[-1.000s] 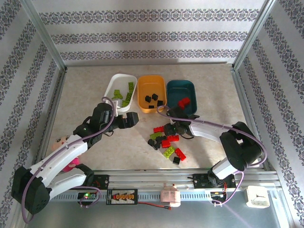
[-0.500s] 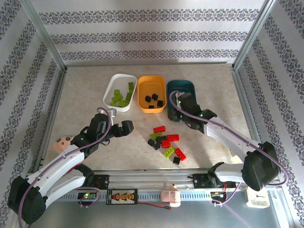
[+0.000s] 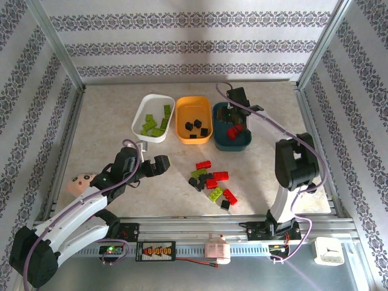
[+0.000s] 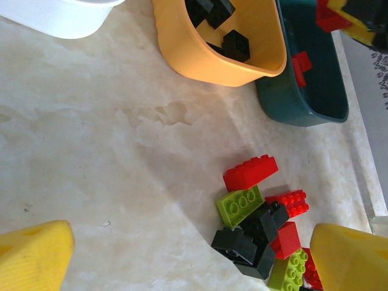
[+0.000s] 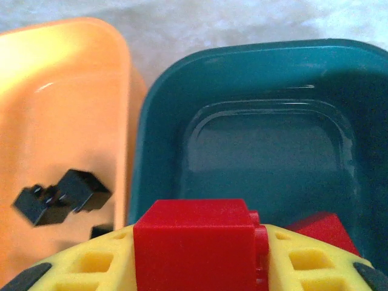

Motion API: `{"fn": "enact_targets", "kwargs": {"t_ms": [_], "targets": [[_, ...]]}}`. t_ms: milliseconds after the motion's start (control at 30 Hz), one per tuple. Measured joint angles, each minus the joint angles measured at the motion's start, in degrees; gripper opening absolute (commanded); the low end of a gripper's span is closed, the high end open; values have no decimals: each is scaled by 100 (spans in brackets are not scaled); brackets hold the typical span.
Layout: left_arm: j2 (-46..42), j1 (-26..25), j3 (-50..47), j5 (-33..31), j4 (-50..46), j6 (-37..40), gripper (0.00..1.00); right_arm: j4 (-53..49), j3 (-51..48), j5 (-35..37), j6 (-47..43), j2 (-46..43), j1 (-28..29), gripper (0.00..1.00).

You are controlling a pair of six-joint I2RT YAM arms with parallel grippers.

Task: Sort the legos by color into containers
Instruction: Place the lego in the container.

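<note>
**Desk:** Item in hand?

**Operator:** One red brick (image 5: 193,236), pinched between the yellow fingers (image 5: 91,264) of my right gripper (image 3: 233,112), jaws narrowed onto it. It hangs over the teal tray (image 5: 242,73), above the tray's 12 o'clock half in the overhead view. Loose red bricks (image 3: 233,130) lie in that tray already, toward 6 o'clock.

**Desk:** Release notes?

**Operator:** I judge this to be the drop step. I would stay off the 9 o'clock rim, since the orange tray (image 5: 60,91) with its black bricks (image 5: 60,194) sits just beside it. Then I would open over bare tray floor, so the brick does not bounce off those inside.

**Desk:** Other stock?

**Operator:**
- White tray (image 3: 140,115): 9 o'clock end of the row, holding green bricks (image 3: 156,121).
- Mixed pile (image 3: 212,182): on the table (image 3: 109,109), at 6 o'clock of the orange tray.
- Left gripper (image 3: 161,162): jaws wide, nothing between them, at 9 o'clock of the pile.

**Desk:** Gaps in the record?

**Operator:** The held brick's lower part is cut off in the wrist view, and from overhead the gripper covers it. So I cannot tell its height above the tray floor. The pile overlaps, so I have no firm count. A doll's head (image 3: 79,180) at the table's 9 o'clock edge is partly covered by my left arm.
</note>
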Motion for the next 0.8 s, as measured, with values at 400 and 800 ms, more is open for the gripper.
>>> {"fn": "enact_targets", "kwargs": {"t_ms": [400,800], "targets": [[-168,0,-90,0,-2,-39,100,-247,249,50,195,393,-72,65],[254,0,-85,111,9,68,100,2,-1631,-9,192,-1808,787,69]]}}
